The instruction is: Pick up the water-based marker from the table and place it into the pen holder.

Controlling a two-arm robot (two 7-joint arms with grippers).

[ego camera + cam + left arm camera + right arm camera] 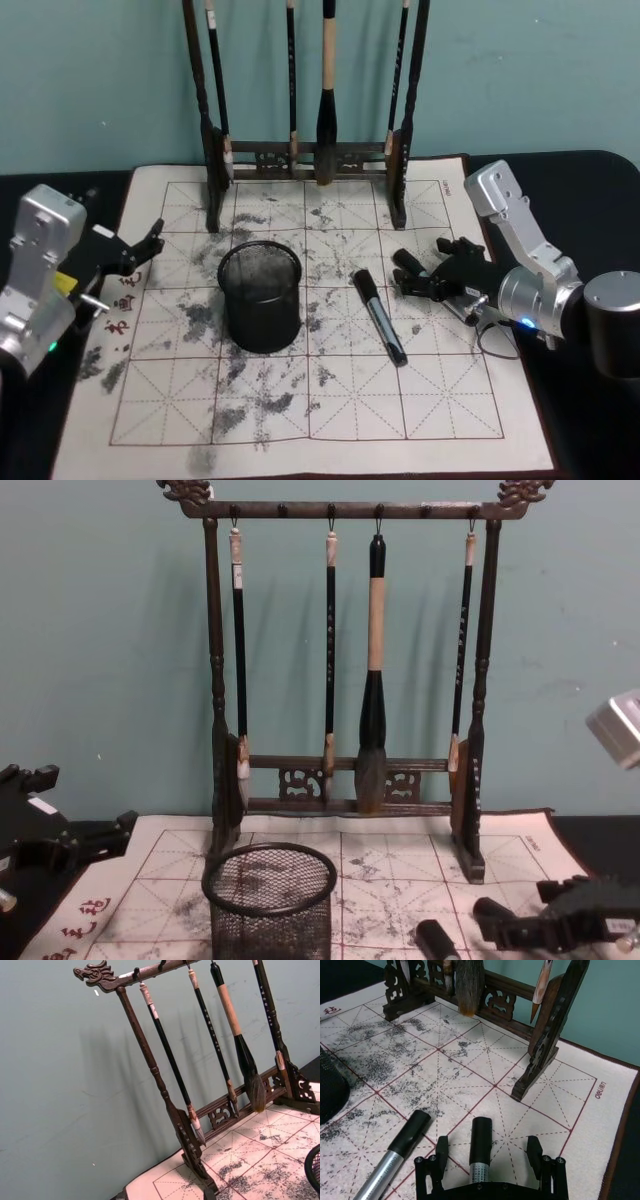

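Right gripper [487, 1144] up close: fingers [441, 1152] spread wide, straddling a black-capped pen [480, 1135] with a dotted silver barrel, neither finger touching it. Marker [378, 315] lies flat on the mat [400, 420], just left of that pen and apart from it, between the holder [262, 325] and my right gripper. Long axis runs front to back, slightly slanted: cap end points at the rack [310, 155], tail end toward me and a bit to my right. Looks: black cap, silver barrel with small print. Holder stands upright mid-mat, left of the marker, not touching it. Left gripper [150, 248] hangs over the mat's left edge, well away from the marker; cannot tell its state. Mat covers the dark counter [590, 170].
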